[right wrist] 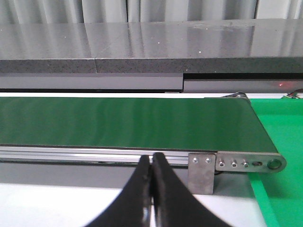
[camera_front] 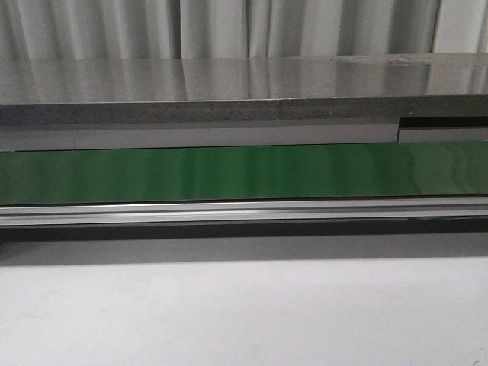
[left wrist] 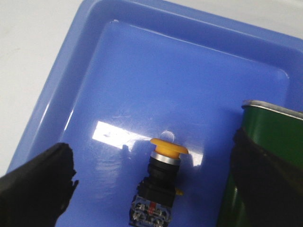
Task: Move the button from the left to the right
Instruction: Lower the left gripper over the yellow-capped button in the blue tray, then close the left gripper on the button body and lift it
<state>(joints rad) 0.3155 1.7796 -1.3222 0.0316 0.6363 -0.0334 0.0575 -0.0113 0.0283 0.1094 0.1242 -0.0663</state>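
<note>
two fingers of your left gripper (left wrist: 156, 189) stand spread wide, one dark pad (left wrist: 38, 184) on either side of the button (left wrist: 161, 182), and neither pad touches it. so, as i judge it, you are at the approach, with the pick not yet made. the button lies in the blue tray (left wrist: 189, 66), tipped over so its cap points away from the wrist, close to the end of the green conveyor belt (left wrist: 272, 142) that overlaps the tray's edge in the left wrist view.

your next move calls for care: lower until the pads flank the black body, not the cap, then close. the cap is round and smooth, a mushroom-shaped yellow-orange dome, and would likely slip. the body below it is blocky and black, with a metal collar under the cap and a red mark at its base, and it offers flatter faces to squeeze. the tray is glossy moulded plastic with rounded walls, so you should expect the button to slide if a pad nudges it.

your right gripper (right wrist: 151, 163) has its fingers pressed together, holding nothing, facing the belt, whose matte green band runs in a pale metal frame. a bright green mat (right wrist: 279, 132) lies beyond the belt's end. from the front view you see only belt, white table (camera_front: 244, 313) and grey counter (camera_front: 229, 88).
</note>
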